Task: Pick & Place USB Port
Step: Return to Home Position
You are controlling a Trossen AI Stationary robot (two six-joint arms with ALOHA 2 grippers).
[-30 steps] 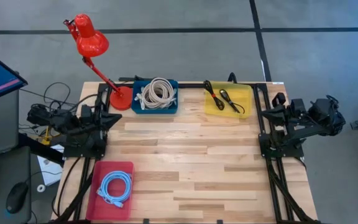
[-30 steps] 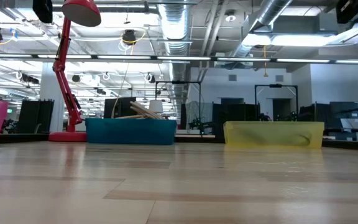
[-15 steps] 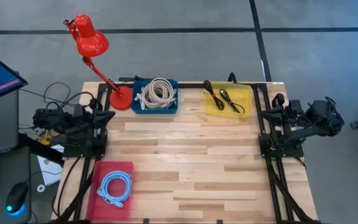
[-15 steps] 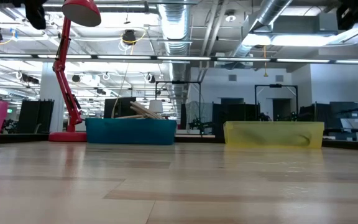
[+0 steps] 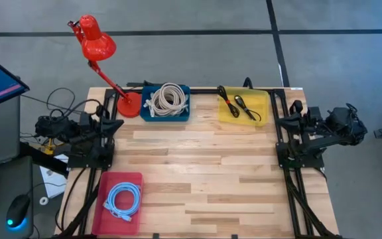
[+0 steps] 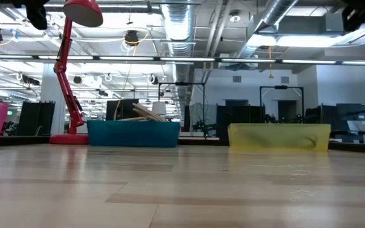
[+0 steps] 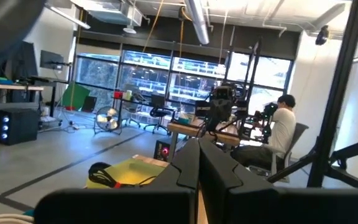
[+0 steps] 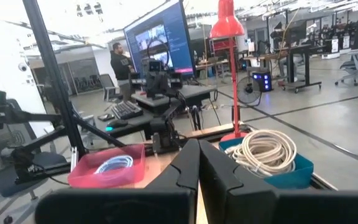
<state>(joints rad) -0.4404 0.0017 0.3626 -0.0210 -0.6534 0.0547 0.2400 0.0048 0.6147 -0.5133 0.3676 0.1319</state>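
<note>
The table (image 5: 197, 172) is pale wood in striped planks. At its 12 o'clock edge, a blue bin (image 5: 178, 117) holds a beige cable (image 5: 178, 99). At 1 o'clock, a yellow bin (image 5: 262, 98) holds black cables (image 5: 247, 109), one marked with red. At 7 o'clock, a red bin (image 5: 105, 222) holds a light-blue cable (image 5: 115, 196). The lamp (image 5: 97, 41) at 11 o'clock is bright red.

Left arm (image 5: 78, 133) is matte black all over, blocky joints, thin black cables (image 5: 62, 101) looping off its outer side; right arm (image 5: 317, 129) shows the same black, chunky build; left gripper (image 7: 199, 169) has two dark, angular, wedge-shaped fingers (image 7: 185, 171); right gripper (image 8: 199, 163) looks identical.
</note>
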